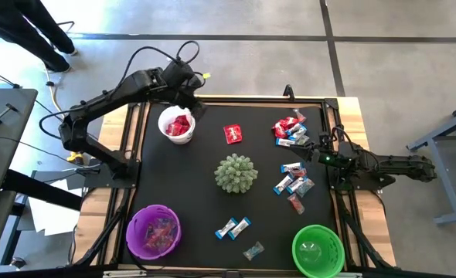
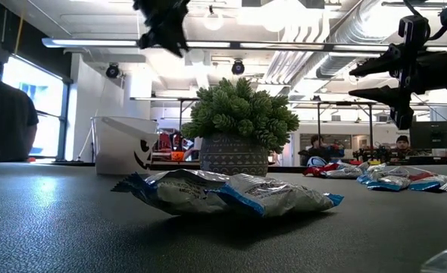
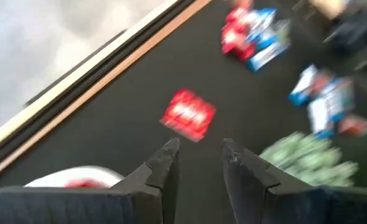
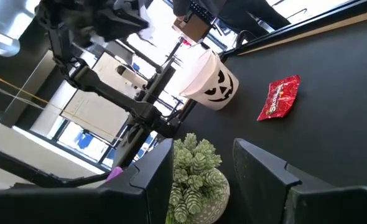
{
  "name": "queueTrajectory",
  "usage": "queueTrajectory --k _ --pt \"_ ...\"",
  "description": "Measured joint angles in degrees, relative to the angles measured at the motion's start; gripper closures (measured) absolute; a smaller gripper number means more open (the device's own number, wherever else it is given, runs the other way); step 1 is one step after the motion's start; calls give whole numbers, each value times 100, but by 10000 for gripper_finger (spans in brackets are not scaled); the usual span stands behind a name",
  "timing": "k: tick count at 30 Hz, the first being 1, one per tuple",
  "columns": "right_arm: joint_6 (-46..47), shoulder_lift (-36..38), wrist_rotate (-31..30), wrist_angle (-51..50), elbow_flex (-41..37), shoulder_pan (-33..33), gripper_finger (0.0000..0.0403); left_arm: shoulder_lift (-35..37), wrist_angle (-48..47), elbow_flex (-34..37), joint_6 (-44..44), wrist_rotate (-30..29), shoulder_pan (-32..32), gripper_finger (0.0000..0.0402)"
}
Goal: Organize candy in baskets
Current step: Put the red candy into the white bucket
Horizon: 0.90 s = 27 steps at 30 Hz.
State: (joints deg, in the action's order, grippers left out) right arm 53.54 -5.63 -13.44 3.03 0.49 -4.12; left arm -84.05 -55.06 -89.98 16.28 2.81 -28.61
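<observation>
L end effector (image 1: 188,104) hung over the white basket (image 1: 176,124) at the desk's far left, fingers slightly apart, nothing held; that basket had red candy in it. Purple basket (image 1: 153,231) sat near left w/ candy inside. A lone red candy (image 1: 233,133) lay flat just right of the white basket, clear all round. Spiky green plant (image 1: 236,173) stood mid-desk, btwn the arms, likely in the way of cross reaches. Two blue-silver candies (image 1: 233,228) and a clear one (image 1: 253,250) lay near the front. Green basket (image 1: 318,249) at near right looked almost empty. Mixed red/blue pile (image 1: 291,131) and blue cluster (image 1: 294,183) lay at right. R end effector (image 1: 318,153) hovered between them, open, empty. Wrappers prob light, crinkly, slippery; pinch across the middle.
</observation>
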Motion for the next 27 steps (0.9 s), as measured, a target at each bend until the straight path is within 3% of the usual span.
queueTrajectory --k 4,13,18,21,27 --pt "50 0 -410 111 0 -2 240 0 587 -21 582 161 342 298" --pt "930 -2 -428 302 0 -2 240 0 1178 -21 1349 162 997 298" --pt "538 -2 -660 1007 0 -2 240 0 1292 -21 1413 159 1257 298" --pt "216 0 -1289 1332 0 -2 240 0 1298 -21 1413 78 1356 298" --pt "919 -2 -1556 1446 0 -2 240 -2 1297 -21 1260 33 1380 298"
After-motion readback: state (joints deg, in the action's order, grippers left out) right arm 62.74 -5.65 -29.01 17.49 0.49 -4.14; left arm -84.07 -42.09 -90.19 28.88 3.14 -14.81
